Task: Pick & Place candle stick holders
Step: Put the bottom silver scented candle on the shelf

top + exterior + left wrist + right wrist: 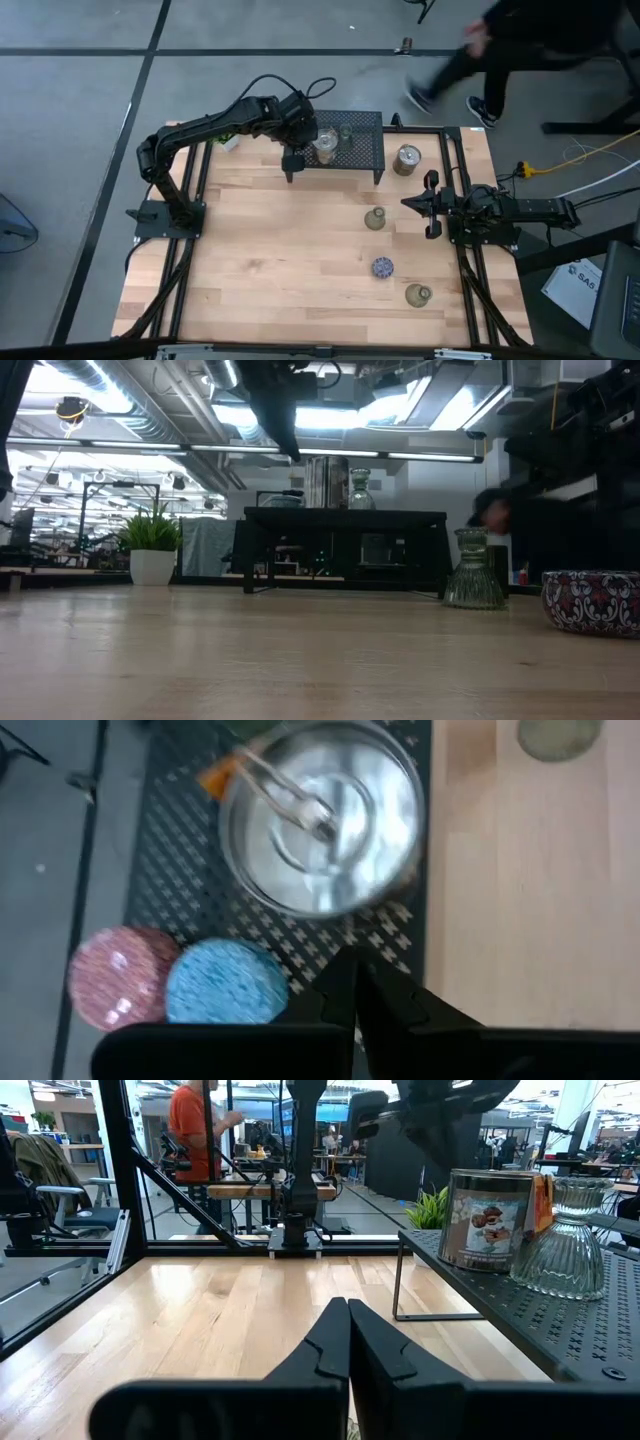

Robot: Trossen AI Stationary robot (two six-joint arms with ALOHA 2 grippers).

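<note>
The left end effector [291,163], closed and empty, hangs above the rack [366,150]. The right end effector [431,205], closed and empty, waits at the surface's [280,260] edge. Holders [375,219] stand on both.

The light wooden table [290,250] sits on a grey floor [70,120] crossed by dark seam lines, and at about one o'clock from the table a person in dark clothes [520,45] crosses that floor. Level across the tabletop, the room behind is an open workshop with silver ceiling ducts [120,400], bright strip lights [420,457] and a white-potted green plant [152,545] at nine o'clock. Beyond the table's black frame [125,1170], a person in an orange top [195,1125] stands at a workbench [265,1188] at eleven o'clock.
</note>
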